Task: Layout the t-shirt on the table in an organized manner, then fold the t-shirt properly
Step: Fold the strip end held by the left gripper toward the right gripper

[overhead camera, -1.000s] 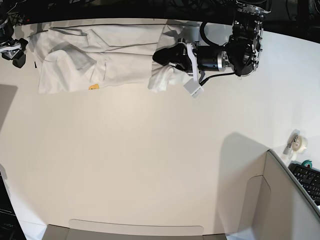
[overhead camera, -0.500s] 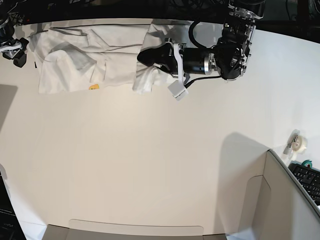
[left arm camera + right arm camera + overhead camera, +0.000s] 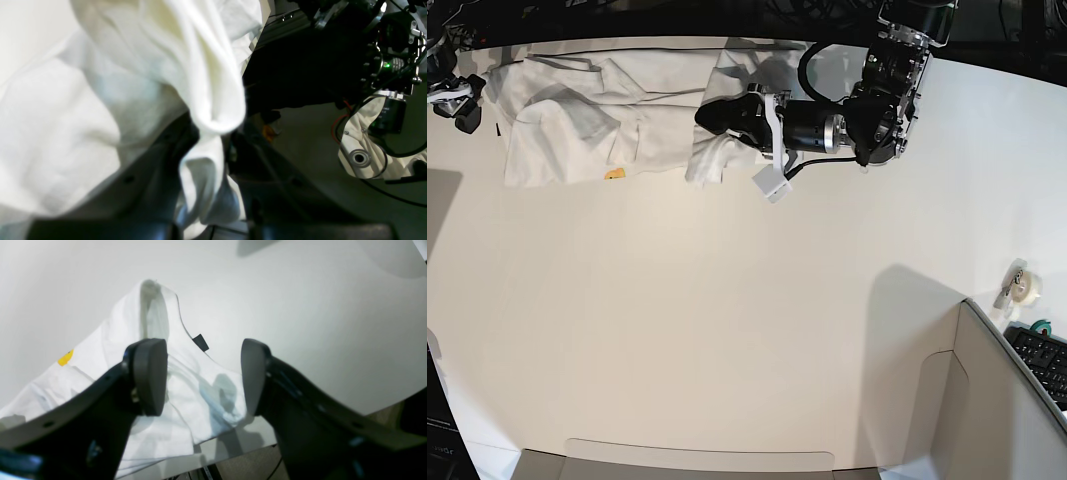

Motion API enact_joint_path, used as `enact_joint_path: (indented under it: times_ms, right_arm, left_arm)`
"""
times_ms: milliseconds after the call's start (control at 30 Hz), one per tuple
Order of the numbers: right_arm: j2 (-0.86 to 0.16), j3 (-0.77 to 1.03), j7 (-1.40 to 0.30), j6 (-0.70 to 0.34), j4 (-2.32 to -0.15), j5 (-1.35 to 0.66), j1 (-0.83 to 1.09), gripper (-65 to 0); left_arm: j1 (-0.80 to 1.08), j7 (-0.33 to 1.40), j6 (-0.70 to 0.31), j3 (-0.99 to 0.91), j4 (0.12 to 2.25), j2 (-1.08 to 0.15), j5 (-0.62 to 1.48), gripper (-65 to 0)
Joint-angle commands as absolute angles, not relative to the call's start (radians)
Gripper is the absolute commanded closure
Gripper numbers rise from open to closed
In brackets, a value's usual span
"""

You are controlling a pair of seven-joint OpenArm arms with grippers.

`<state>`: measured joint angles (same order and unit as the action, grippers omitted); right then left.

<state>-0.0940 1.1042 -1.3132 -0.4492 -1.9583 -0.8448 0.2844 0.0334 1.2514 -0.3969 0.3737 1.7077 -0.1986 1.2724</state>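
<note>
**Left fingers pinching shirt fold**

My left fingers (image 3: 710, 117) are clamping a bunched fold of the t-shirt (image 3: 587, 110), which is lying crumpled along the table's (image 3: 727, 320) far edge. My right fingers (image 3: 203, 376) are hanging apart, w/ nothing between them, over the shirt's corner by its black tag (image 3: 200, 342).

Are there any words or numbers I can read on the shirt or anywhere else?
None can be read.
T-shirt: only a small yellow bit of its print shows, no letters.
Black tag on the t-shirt: blank from here.
Keyboard at the edge: keys too small to read.
Tape roll: no readable label.
</note>
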Motion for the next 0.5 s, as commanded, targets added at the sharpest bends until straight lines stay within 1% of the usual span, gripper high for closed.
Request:
enact_joint_path:
  times_ms: [0, 133, 200, 267, 433, 467]
  right_arm:
    - [-0.108, 1.11, -1.302, -0.458, -1.975, -0.863, 0.285, -34.9]
    - [-0.108, 1.107, -1.302, -0.458, -1.975, -0.863, 0.285, -34.9]
    - [-0.108, 1.107, -1.302, -0.458, -1.975, -0.863, 0.285, -34.9]
    - [-0.108, 1.106, -1.302, -0.458, -1.975, -0.863, 0.285, -34.9]
    - [-0.108, 1.106, -1.302, -0.458, -1.975, -0.863, 0.285, -34.9]
    - [-0.108, 1.106, -1.302, -0.458, -1.975, -0.863, 0.285, -34.9]
  left_arm:
    - [0.024, 1.234, -0.404, 0.375, 1.721, -0.193, 1.307, 0.0]
    - [0.024, 1.239, -0.404, 0.375, 1.721, -0.183, 1.307, 0.0]
    - [0.024, 1.239, -0.404, 0.375, 1.721, -0.183, 1.307, -2.4]
    - [0.024, 1.239, -0.407, 0.375, 1.724, -0.183, 1.307, -8.6]
    - [0.024, 1.241, -0.409, 0.375, 1.725, -0.183, 1.307, -28.3]
    - [0.024, 1.241, -0.409, 0.375, 1.725, -0.183, 1.307, -30.5]
